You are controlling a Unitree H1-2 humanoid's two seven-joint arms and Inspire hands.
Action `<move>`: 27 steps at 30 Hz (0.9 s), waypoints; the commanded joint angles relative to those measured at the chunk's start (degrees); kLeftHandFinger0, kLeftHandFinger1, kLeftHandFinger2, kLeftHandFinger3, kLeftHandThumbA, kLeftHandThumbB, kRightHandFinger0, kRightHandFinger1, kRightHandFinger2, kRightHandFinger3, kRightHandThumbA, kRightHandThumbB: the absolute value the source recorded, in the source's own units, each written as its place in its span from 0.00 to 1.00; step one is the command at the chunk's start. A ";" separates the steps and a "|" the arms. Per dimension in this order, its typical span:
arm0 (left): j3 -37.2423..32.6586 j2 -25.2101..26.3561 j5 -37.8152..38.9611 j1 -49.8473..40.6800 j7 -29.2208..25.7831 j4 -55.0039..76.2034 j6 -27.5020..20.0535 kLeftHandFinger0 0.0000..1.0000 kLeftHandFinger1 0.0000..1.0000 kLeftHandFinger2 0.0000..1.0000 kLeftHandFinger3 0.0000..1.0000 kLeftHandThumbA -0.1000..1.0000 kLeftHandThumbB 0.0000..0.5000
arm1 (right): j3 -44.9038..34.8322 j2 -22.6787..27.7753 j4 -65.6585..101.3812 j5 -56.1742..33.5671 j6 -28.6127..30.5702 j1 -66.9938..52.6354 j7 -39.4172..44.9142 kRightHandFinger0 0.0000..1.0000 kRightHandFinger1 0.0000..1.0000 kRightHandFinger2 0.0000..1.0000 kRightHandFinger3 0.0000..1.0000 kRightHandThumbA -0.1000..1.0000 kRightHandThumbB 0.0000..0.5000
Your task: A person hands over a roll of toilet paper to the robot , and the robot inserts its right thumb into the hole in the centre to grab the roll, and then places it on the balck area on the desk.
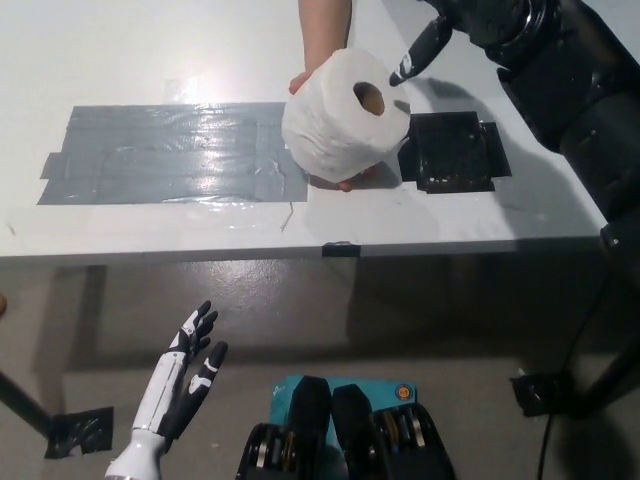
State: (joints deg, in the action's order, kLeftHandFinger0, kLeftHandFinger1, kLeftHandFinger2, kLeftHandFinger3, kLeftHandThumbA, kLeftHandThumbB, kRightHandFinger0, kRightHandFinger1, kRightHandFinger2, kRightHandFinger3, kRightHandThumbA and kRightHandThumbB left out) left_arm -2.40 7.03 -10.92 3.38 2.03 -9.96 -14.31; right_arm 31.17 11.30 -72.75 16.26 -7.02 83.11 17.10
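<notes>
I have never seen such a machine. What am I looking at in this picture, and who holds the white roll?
The picture comes from a camera on a humanoid robot's head, looking steeply down at a white table. A person's hand holds a toilet paper roll above the table, its centre hole facing the robot. The robot's black right hand reaches in from the upper right, a finger pointing near that hole; it holds nothing yet. Its white left hand rests open below the table edge. On the table lie a grey taped patch and a small black area.

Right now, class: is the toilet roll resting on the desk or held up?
Held up: a person's hand grips the toilet roll from behind and beneath.
</notes>
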 commanded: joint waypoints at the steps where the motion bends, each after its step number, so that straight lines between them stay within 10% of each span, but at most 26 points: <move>1: 0.08 0.69 0.03 0.53 -0.59 1.43 -1.96 1.00 1.00 1.00 1.00 0.90 0.19 | 0.24 0.41 -0.82 3.57 2.98 3.41 -2.72 1.00 1.00 1.00 1.00 0.97 0.69; 27: -0.37 0.92 -0.21 1.17 -0.06 2.08 -1.43 1.00 1.00 1.00 1.00 0.89 0.19 | -7.70 -1.75 -1.51 2.73 5.62 3.07 -3.03 1.00 1.00 1.00 1.00 1.00 0.82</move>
State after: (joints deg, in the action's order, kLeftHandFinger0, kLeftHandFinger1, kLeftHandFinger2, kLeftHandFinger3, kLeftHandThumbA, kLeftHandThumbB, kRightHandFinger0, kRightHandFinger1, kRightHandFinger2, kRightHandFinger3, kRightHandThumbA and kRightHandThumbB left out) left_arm -2.54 7.17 -11.00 4.08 2.05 -9.92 -14.55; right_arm 24.29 9.88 -74.46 18.56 -3.21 82.99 15.75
